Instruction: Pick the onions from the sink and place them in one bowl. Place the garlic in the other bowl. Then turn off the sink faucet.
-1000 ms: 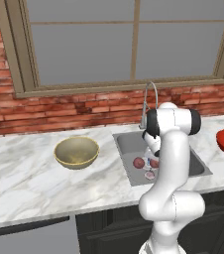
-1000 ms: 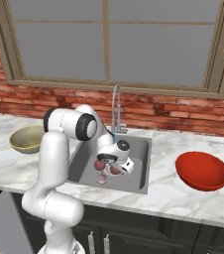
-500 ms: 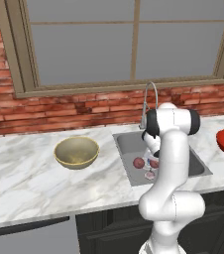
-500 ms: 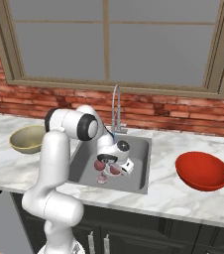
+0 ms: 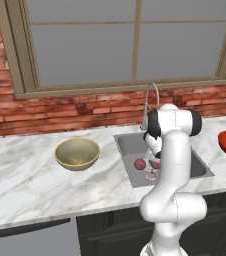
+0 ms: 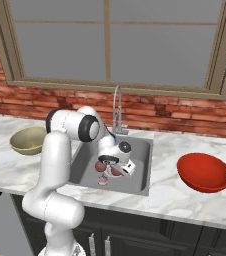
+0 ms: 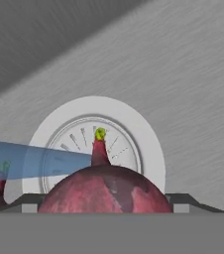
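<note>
We see an onion (image 7: 105, 191) sitting between our fingers (image 7: 183, 201) over the sink (image 7: 183, 99) drain (image 7: 96, 144); whether they pinch it we cannot tell

Sink (image 6: 135, 184) set in counter (image 5: 25, 185) below faucet (image 6: 116, 107), onions (image 5: 140, 164) and garlic (image 6: 103, 181) inside; bowl (image 5: 77, 153) left, other bowl (image 6: 204, 172) right.
</note>
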You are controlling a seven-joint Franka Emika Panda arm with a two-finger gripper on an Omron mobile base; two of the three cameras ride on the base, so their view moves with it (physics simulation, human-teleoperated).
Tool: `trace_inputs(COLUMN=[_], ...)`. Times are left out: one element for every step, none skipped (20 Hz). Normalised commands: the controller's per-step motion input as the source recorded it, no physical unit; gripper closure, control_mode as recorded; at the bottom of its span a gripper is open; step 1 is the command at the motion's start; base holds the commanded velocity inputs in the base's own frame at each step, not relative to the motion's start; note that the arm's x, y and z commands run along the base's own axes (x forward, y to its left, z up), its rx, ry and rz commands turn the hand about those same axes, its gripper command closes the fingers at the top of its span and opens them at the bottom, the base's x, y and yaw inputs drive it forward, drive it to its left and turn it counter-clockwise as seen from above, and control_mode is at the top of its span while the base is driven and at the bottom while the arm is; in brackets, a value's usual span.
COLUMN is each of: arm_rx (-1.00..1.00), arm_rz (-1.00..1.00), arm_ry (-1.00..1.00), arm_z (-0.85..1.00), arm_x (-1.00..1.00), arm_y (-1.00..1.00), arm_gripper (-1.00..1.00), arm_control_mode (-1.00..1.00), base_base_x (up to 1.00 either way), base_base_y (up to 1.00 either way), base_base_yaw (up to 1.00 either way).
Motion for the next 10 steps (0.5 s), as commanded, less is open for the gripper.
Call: trace_inputs(arm_rx=[0.00,0.00,0.00,0.00,0.00,0.00,0.00,0.00,0.00,0.00], arm_rz=[0.00,0.00,0.00,0.00,0.00,0.00,0.00,0.00,0.00,0.00], arm_ry=[0.00,0.00,0.00,0.00,0.05,0.05,0.00,0.00,0.00,0.00], arm_z=[0.00,0.00,0.00,0.00,0.04,0.16,0.24,0.29,0.36,0.40], arm_x=[0.00,0.00,0.00,0.00,0.00,0.00,0.00,0.00,0.00,0.00], arm_y=[0.00,0.00,0.00,0.00,0.00,0.00,0.00,0.00,-0.06,-0.05], arm_gripper=[1.00,1.00,1.00,1.00,1.00,1.00,1.00,1.00,1.00,1.00], arm_control_mode=[-1.00,-1.00,-1.00,-1.00,-1.00,-1.00,-1.00,-1.00,-1.00,-1.00], base_base_x=[0.00,0.00,0.00,0.00,0.00,0.00,0.00,0.00,0.00,0.00], base_base_y=[0.00,0.00,0.00,0.00,0.00,0.00,0.00,0.00,0.00,0.00], base_base_yaw=[0.00,0.00,0.00,0.00,0.00,0.00,0.00,0.00,0.00,0.00])
